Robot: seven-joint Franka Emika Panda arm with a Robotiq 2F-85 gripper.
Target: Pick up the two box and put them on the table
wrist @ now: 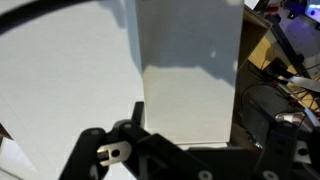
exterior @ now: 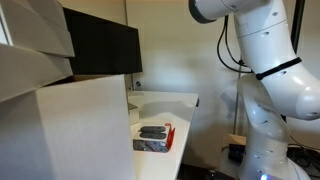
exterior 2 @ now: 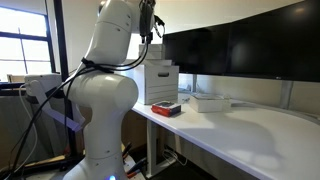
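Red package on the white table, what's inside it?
The red package has dark items pictured on top, too small to identify. It is closed, so anything inside is hidden.

The table [exterior 2: 262,135] and box [exterior 2: 208,102] are white, the package [exterior 2: 166,109] red-edged, monitors [exterior 2: 250,45] black.

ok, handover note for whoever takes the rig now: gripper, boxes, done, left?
Gripper hangs high over the table, nothing visibly held; it is open.
One flat white box lies on the table near the red-edged package.
Second box: more white boxes are stacked at the end of the table.
Done: unclear how many boxes were placed.
Left: check whether any box still has to be set on the table.
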